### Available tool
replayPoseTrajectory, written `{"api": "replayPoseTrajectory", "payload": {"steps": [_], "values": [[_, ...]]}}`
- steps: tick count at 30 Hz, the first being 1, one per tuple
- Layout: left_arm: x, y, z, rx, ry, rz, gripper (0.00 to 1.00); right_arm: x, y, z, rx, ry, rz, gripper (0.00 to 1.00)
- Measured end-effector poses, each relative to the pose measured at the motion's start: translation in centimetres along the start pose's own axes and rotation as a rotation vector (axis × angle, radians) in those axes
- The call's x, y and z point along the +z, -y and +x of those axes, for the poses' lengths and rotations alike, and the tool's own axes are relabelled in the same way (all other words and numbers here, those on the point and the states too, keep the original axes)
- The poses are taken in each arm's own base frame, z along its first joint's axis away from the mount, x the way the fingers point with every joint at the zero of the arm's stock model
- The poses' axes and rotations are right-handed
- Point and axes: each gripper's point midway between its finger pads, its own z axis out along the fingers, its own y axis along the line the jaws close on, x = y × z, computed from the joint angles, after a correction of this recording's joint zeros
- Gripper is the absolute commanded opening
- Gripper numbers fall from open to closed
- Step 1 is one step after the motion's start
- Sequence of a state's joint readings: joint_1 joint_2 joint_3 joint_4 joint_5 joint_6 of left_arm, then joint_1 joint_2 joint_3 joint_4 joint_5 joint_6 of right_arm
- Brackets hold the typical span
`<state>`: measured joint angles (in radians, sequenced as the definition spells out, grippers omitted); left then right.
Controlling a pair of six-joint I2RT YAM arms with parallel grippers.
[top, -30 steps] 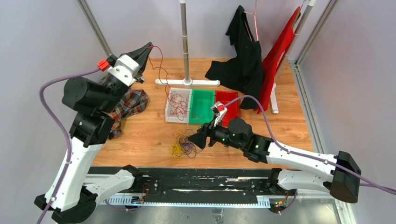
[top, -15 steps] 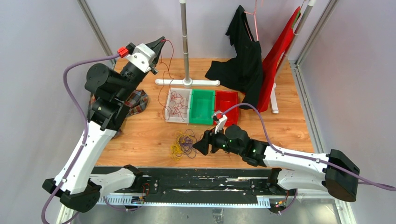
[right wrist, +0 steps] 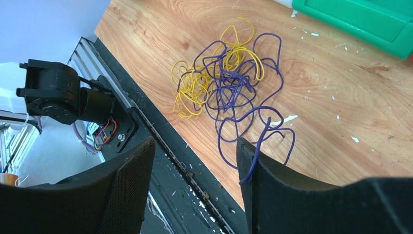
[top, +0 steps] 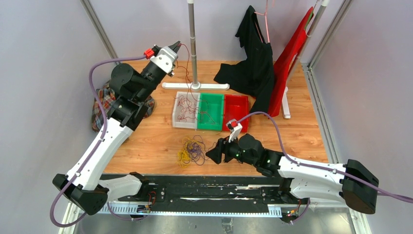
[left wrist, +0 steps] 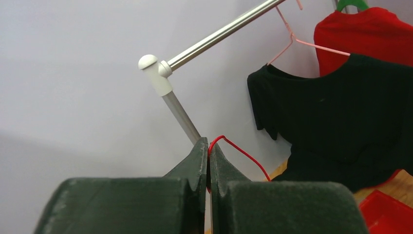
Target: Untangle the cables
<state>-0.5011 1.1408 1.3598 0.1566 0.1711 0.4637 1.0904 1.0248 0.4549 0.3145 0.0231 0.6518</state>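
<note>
While the left gripper (top: pixel 180 44) is raised high beside the metal pole (top: pixel 193 48), its jaws are pressed together on one dark red strand (left wrist: pixel 242 153). The left wrist view shows the wire emerging from the closed tips. In the top view this strand hangs down toward the clear bin (top: pixel 175 116), where the dark red bunch (top: pixel 186 107) lies. A thin loop appears to trail across into the adjoining green bin (top: pixel 210 127); whether it belongs to the held strand cannot be told.

Progress, as judged: the dark red wires are separated from the other colours and mostly binned, with one strand in transit or being drawn free.

Nearer the front of the table (top: pixel 151 141), the yellow strands (right wrist: pixel 191 90) and the purple strands (right wrist: pixel 233 100) lie in one heap, looped through each other. Neither colour is visibly in a bin. This part of the task is not yet done.

The right gripper (right wrist: pixel 195 144) hovers low, just beside this heap, jaws spread wide and holding nothing. One purple loop lies close to its right finger; contact cannot be confirmed.

Remaining work, as judged: deposit the held red strand, then part yellow from purple.
</note>
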Motion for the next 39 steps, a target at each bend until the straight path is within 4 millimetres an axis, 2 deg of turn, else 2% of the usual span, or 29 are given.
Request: {"api": "replayPoseTrajectory", "payload": {"steps": [4, 13, 17, 20, 31, 39], "values": [[0.6, -0.4, 0.2, -0.001, 0.007, -0.028, 0.00, 0.0, 0.3, 0.3, 0.005, -0.003, 0.009, 0.61], [0.7, -3.2, 0.3, -0.040, 0.033, -0.131, 0.00, 0.0, 0.6, 0.7, 0.010, -0.010, 0.017, 0.61], [0.8, -3.5, 0.7, -0.042, 0.030, -0.140, 0.00, 0.0, 0.8, 0.8, 0.011, -0.011, 0.024, 0.61], [0.9, -3.0, 1.6, -0.044, 0.019, -0.134, 0.00, 0.0, 0.8, 0.8, 0.011, -0.010, 0.025, 0.61], [2.1, -0.6, 7.0, -0.050, -0.082, -0.082, 0.00, -0.4, 1.3, 0.7, 0.011, 0.010, 0.040, 0.61], [1.3, 1.6, 10.8, -0.045, -0.156, -0.036, 0.00, -0.6, 1.8, 0.8, 0.010, 0.015, 0.058, 0.61]]}}
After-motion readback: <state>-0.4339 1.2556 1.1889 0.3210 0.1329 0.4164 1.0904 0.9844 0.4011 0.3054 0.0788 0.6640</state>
